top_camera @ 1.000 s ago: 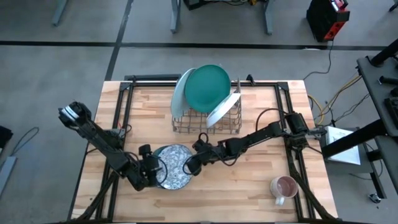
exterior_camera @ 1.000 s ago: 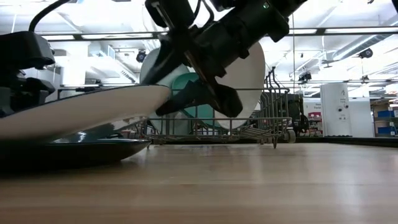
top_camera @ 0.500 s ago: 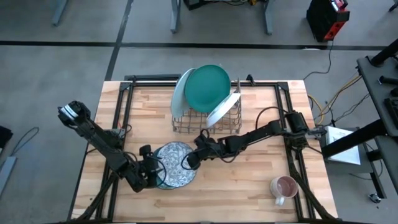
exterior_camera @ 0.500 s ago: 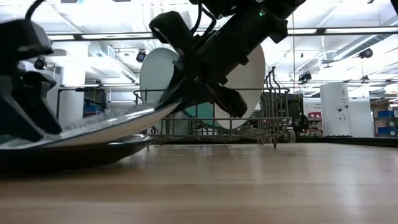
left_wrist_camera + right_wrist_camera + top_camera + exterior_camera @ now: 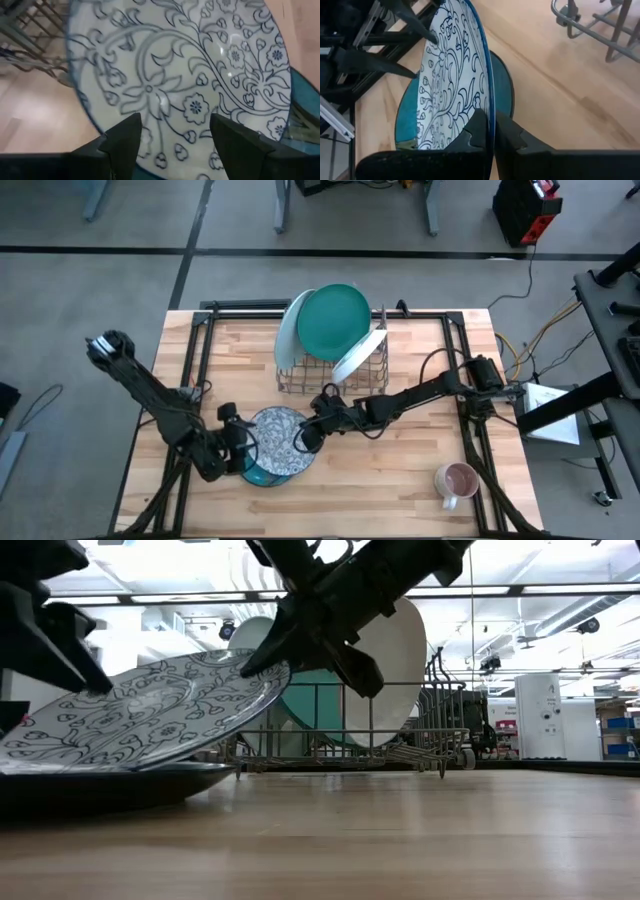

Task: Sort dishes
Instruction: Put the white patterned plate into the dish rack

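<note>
A blue-and-white patterned dish [image 5: 280, 438] sits tilted on a dark teal plate [image 5: 258, 476] lying on the table's near left part. Its raised right rim is in my shut right gripper [image 5: 303, 440]. Its low left edge [image 5: 30, 762] rests on the plate [image 5: 120, 785]. My left gripper [image 5: 243, 452] stands open at the dish's left side, its two fingers spread in front of the dish's face [image 5: 165, 80]. At the far middle, a wire rack [image 5: 333, 375] holds a pale mint plate [image 5: 289, 328], a teal-green plate [image 5: 332, 318] and a white plate [image 5: 360, 356] on edge. My right gripper pinches the dish's right rim [image 5: 489, 107] between its two fingers [image 5: 479, 127], one on the patterned face and one on the underside. It comes slanting down from the table's right. That rim is lifted [image 5: 272, 670] while the opposite edge stays on the teal plate. My left gripper may touch the dish's left side; I cannot tell.
A pink-and-white mug [image 5: 455, 480] stands near the table's near right corner. Bare wood lies between the dish and the mug and in front of the rack. Black frame rails [image 5: 200, 360] run along the table's sides.
My right gripper has shut on the dish's right rim and risen a little, rolling as it went. The dish was already tilted on the teal plate and has tipped up further: its right edge is lifted and its face now shows, its left edge staying down. My left gripper has risen.
</note>
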`<action>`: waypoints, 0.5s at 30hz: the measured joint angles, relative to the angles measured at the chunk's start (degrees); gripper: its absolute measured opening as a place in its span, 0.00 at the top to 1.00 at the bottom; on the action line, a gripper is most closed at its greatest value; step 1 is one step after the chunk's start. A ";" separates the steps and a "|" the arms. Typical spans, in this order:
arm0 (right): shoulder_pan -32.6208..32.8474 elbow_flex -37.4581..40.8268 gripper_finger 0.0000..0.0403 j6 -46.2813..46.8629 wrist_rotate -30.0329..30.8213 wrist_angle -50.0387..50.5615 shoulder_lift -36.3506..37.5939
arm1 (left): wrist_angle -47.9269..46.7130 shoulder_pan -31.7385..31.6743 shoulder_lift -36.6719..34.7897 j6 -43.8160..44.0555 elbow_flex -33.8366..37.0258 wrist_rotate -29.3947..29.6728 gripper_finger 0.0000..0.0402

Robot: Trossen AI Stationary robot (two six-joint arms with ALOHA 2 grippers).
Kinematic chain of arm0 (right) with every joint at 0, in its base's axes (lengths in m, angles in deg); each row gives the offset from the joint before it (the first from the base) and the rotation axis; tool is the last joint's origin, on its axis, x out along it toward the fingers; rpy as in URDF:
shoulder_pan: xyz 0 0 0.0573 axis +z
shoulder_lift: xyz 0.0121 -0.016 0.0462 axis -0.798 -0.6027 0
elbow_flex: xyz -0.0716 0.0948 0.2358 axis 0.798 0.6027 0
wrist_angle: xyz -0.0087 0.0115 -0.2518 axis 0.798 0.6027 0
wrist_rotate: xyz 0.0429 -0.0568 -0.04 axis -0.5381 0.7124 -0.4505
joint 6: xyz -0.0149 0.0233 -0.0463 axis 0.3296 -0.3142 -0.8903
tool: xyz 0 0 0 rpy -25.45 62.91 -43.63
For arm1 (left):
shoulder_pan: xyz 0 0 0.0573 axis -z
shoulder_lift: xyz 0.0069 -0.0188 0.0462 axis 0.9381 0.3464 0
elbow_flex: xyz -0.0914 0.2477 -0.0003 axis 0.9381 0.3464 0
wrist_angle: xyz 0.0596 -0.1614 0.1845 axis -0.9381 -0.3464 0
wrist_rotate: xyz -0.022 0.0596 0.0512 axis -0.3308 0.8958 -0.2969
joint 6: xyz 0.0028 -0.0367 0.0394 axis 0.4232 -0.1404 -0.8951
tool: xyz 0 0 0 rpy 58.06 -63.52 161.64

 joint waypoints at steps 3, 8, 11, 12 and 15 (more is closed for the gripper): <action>-0.07 -0.26 1.00 -0.70 -0.26 0.07 0.07 | -1.70 0.00 -1.43 -0.03 -0.57 0.67 0.43; -0.07 -0.70 1.00 -2.87 0.37 0.09 0.37 | -3.06 0.02 -2.29 -2.35 -1.81 2.20 0.43; -0.05 -1.21 1.00 -5.48 0.59 0.52 1.53 | -3.95 0.02 -2.98 -5.15 -4.09 3.99 0.43; -0.05 -1.24 1.00 -6.04 0.52 0.82 2.14 | -4.40 0.02 -3.24 -6.03 -4.99 4.29 0.43; -0.05 -1.53 1.00 -7.06 0.50 1.01 3.05 | -6.63 0.13 -3.79 -8.26 -7.38 5.60 0.43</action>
